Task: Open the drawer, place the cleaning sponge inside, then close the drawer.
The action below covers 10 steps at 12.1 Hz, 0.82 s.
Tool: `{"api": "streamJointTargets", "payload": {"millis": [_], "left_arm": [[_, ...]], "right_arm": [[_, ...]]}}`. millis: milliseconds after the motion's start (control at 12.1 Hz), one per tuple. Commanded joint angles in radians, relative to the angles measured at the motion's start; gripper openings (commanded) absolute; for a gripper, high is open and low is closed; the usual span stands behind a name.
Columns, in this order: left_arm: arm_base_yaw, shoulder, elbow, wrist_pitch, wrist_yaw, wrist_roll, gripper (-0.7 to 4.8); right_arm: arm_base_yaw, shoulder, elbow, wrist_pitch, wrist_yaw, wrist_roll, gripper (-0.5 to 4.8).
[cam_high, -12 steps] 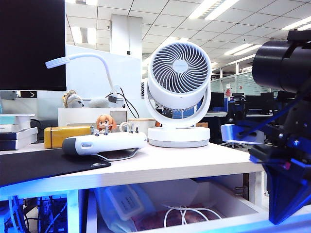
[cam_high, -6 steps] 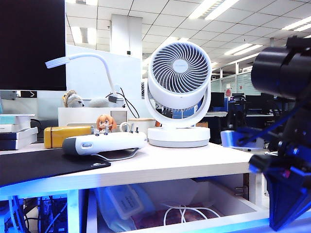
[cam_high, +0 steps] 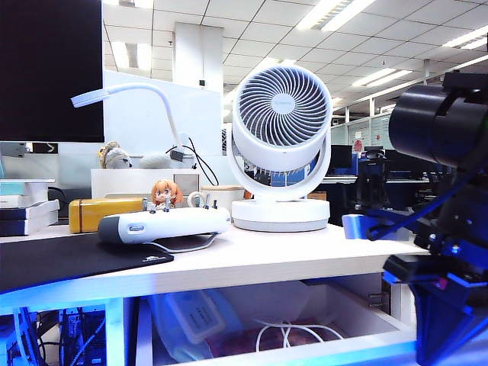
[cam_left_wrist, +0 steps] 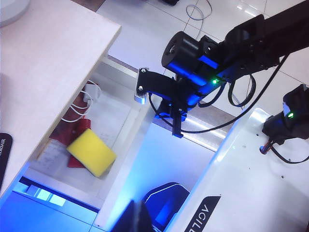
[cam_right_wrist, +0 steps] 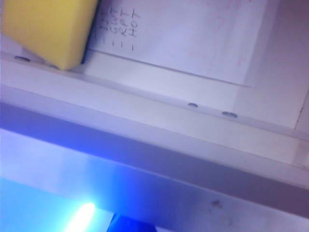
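Exterior camera low at desk-edge height, facing across the desk top (cam_high: 305,255), left wrist camera high above, looking down into the open drawer (cam_left_wrist: 126,145), right wrist camera pressed close over the drawer's front edge, both wrist views sharing the cleaning sponge (cam_left_wrist: 91,152).

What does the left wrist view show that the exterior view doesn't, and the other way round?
Only the left wrist view shows the cleaning sponge lying inside the open drawer, on papers beside a white cable. The left gripper's tips are at the bottom edge there.

Only the exterior view shows the desktop things: white fan, golden-yellow case, figurine.

Both show the open drawer, the cable and the right arm, its right gripper shut, empty, at the drawer front.
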Motion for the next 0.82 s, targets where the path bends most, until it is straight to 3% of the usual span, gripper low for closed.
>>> {"api": "streamJointTargets", "payload": {"millis": [82, 824], "left_arm": [[0.0, -0.002, 0.005, 0.008, 0.006, 0.008, -0.05], [0.001, -0.002, 0.005, 0.008, 0.006, 0.008, -0.05]], "right_arm": [[0.0, -0.003, 0.007, 0.058, 0.023, -0.001, -0.05], [-0.099, 0.046, 0.07, 0.109, 0.002, -0.02, -0.06]]}}
